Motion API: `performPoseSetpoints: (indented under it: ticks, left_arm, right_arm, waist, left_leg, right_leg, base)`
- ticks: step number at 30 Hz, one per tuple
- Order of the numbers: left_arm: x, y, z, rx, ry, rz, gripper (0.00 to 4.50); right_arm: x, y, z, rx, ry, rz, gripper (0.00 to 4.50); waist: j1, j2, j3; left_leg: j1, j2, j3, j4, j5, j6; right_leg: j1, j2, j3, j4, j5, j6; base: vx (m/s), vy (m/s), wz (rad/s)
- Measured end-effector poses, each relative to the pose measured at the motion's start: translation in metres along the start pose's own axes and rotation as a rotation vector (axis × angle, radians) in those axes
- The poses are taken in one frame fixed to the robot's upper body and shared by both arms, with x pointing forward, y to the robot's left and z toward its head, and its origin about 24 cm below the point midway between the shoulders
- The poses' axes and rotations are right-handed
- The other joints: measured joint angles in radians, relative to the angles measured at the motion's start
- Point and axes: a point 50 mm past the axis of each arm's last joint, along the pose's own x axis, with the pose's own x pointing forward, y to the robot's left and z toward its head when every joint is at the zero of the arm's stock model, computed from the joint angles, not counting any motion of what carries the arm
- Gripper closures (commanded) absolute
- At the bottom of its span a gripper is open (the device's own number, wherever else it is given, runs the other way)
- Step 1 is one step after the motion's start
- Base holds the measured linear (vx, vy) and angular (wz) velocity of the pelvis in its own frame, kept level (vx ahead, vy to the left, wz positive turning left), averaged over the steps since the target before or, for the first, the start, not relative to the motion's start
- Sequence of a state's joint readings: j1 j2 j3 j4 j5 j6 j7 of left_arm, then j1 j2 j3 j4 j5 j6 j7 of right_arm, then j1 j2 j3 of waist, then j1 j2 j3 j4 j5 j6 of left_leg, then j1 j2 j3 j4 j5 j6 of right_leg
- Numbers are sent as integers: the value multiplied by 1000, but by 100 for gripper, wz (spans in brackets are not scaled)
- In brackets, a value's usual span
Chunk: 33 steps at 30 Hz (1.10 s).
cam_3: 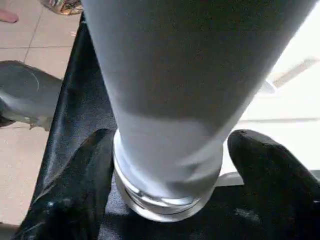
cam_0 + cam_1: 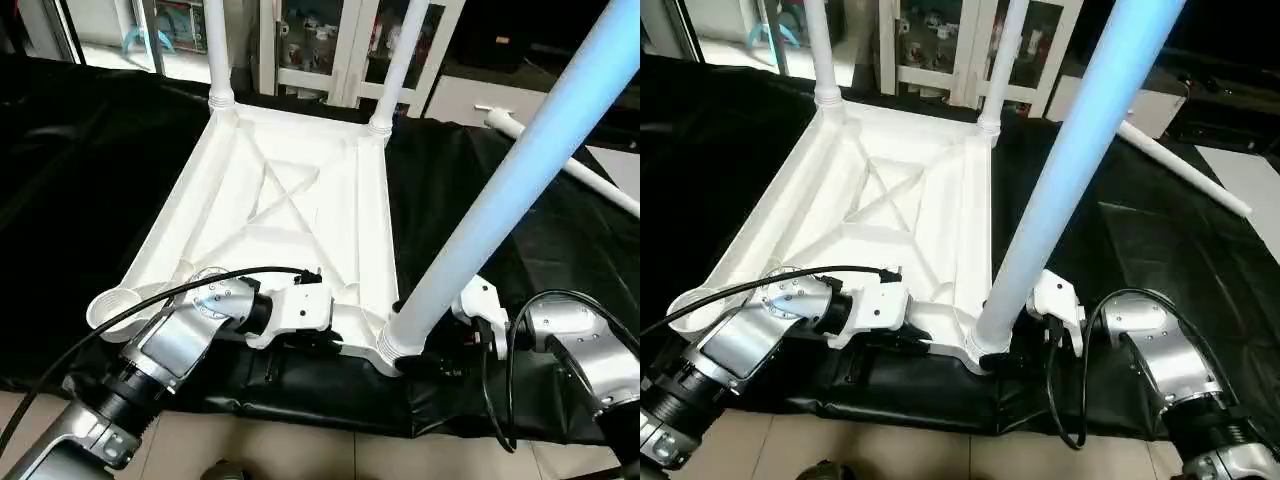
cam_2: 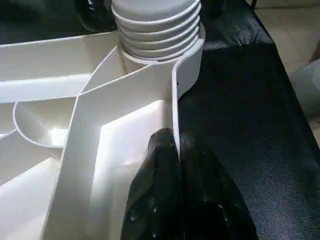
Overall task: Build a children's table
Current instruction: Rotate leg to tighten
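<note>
White moulded plastic tabletop [image 2: 300,190] is light, stiff and slick; left hand [image 3: 175,150] pinches its rim rib; right hand [image 1: 170,165] brackets the near leg [image 2: 500,190] at its ribbed base, fingers spread, not clamped.

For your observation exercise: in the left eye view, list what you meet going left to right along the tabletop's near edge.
Empty corner socket → left claw pinching the tabletop rim → leg standing in the near right socket → right claw.

No readable text, labels, brands, numbers or signs on anything in view.
</note>
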<state>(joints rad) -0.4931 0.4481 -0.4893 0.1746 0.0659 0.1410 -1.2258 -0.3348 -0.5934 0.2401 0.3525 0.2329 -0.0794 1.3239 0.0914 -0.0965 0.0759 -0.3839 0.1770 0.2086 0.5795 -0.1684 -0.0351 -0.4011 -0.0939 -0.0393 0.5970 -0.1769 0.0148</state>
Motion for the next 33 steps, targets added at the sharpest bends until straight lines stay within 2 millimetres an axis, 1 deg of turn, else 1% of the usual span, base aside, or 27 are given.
performPoseSetpoints:
  ticks: [5, 6, 7, 11, 19, 22, 24, 27, 28, 30, 31, 32, 33]
  left_arm:
    - [0, 1, -1, 0, 4, 1, 450]
    - [0, 1, -1, 0, 4, 1, 450]
    - [0, 1, -1, 0, 6, 1, 450]
    - [-1, 1, -2, 0, 11, -2, 450]
    - [-3, 1, -3, -2, 19, -3, 450]
    - [-5, 7, -7, -55, 25, 63, 450]
    - [-4, 11, -10, -94, 26, 115, 450]
    - [2, 19, -11, -162, 28, 213, 450]
    - [6, 24, -11, -198, 32, 270, 450]
    - [13, 29, -9, -239, 35, 332, 450]
    - [16, 32, -8, -264, 32, 365, 450]
    - [20, 35, -6, -289, 36, 408, 450]
    - [24, 38, -5, -316, 31, 445, 450]
  right_arm:
    - [1, 1, -1, -4, -3, 12, 142]
    - [2, 1, -1, -4, -3, 13, 142]
    - [2, 1, -1, -3, -4, 14, 161]
    - [3, 1, -1, -2, -7, 16, 174]
    - [6, 1, -3, 21, -30, -6, 177]
    - [14, -3, -11, 115, -90, -120, 178]
    - [20, -7, -14, 165, -120, -215, 178]
    - [30, -17, -17, 246, -155, -386, 178]
    - [37, -22, -18, 284, -169, -488, 178]
    - [45, -28, -18, 326, -186, -615, 178]
    - [48, -31, -17, 331, -180, -666, 178]
    - [53, -36, -15, 340, -176, -727, 178]
    - [56, -39, -15, 349, -170, -773, 178]
  waist:
    - [-1, 0, 0]
    - [-1, 0, 0]
    - [-1, 0, 0]
    - [-2, -1, -1]
    - [-2, -3, -2]
    - [-13, -6, -4]
    - [-27, -6, -5]
    - [-47, -5, -4]
    - [-58, -3, -2]
    - [-68, 4, 0]
    - [-71, 9, 1]
    - [-78, 13, 2]
    - [-80, 16, 3]
  left_leg:
    - [0, 0, 0, 3, 0, 0]
    - [0, 1, 0, 3, 0, 0]
    - [0, 1, -1, 4, 0, 0]
    - [0, 1, -1, 5, 0, 0]
    - [1, 2, -1, 5, 0, 0]
    - [4, 2, -2, 7, 0, 0]
    - [6, 2, -5, 8, 0, -1]
    - [10, 0, -12, 8, 0, -1]
    - [11, -2, -16, 8, 0, -1]
    - [11, -4, -25, 8, 0, -1]
    - [11, -4, -32, 7, 0, -1]
    - [10, -5, -39, 8, 0, -1]
    - [10, -5, -43, 7, -1, -1]
  right_leg:
    - [0, 0, 0, 2, 0, 0]
    - [0, 0, 0, 3, 0, 0]
    - [0, 0, 0, 3, 0, 0]
    - [0, 0, 0, 4, 0, 0]
    - [1, 1, 0, 5, 0, 0]
    - [2, 1, -1, 5, 2, -4]
    - [1, 1, -3, 3, 1, -1]
    - [3, 1, -6, -3, 0, -1]
    - [2, 0, -7, -6, 0, 0]
    - [1, 0, -14, -15, 0, 0]
    - [3, -1, -23, -23, 0, -1]
    - [4, -3, -31, -29, -1, -1]
    - [5, -2, -36, -36, -1, -1]
  base:
    - [0, 0, 0]
    - [0, 0, 0]
    - [0, 0, 0]
    - [0, 0, 0]
    - [0, 0, 0]
    - [0, 0, 0]
    - [-28, 5, -6]
    - [-57, 17, -13]
    - [-70, 26, -22]
    - [-68, 28, -22]
    - [-53, 40, -24]
    - [-53, 40, -24]
    - [-49, 37, -20]
